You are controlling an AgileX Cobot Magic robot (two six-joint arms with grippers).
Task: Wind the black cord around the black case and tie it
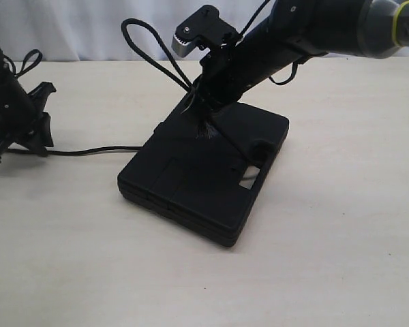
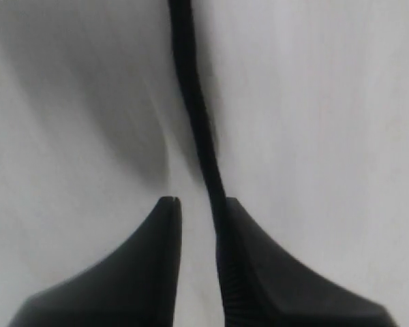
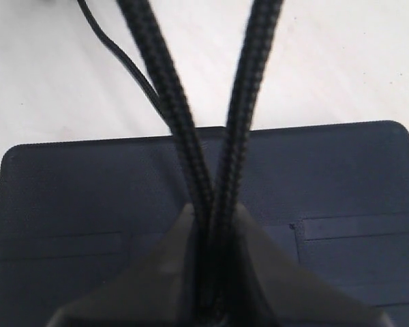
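Observation:
The black case [image 1: 204, 177] lies flat on the pale table, its handle slot [image 1: 249, 182] toward the front right. My right gripper [image 1: 203, 102] hangs over the case's far edge, shut on two strands of the black cord [image 3: 170, 88] side by side between its jaws [image 3: 215, 211]. A frayed tuft [image 1: 206, 129] hangs below that gripper and a loop [image 1: 133, 34] arcs up to the left. Another stretch of cord [image 1: 88, 151] runs along the table to my left gripper [image 1: 20, 139]. There the cord [image 2: 198, 116] lies against one finger, with a gap to the other; the left gripper [image 2: 199, 200] is mostly shut.
The table [image 1: 341, 259] is light wood-coloured, with a white curtain [image 1: 88, 27] behind it. A thin glossy robot cable [image 1: 28, 60] loops beside the left arm. The right arm [image 1: 313, 27] reaches in from the upper right above the case.

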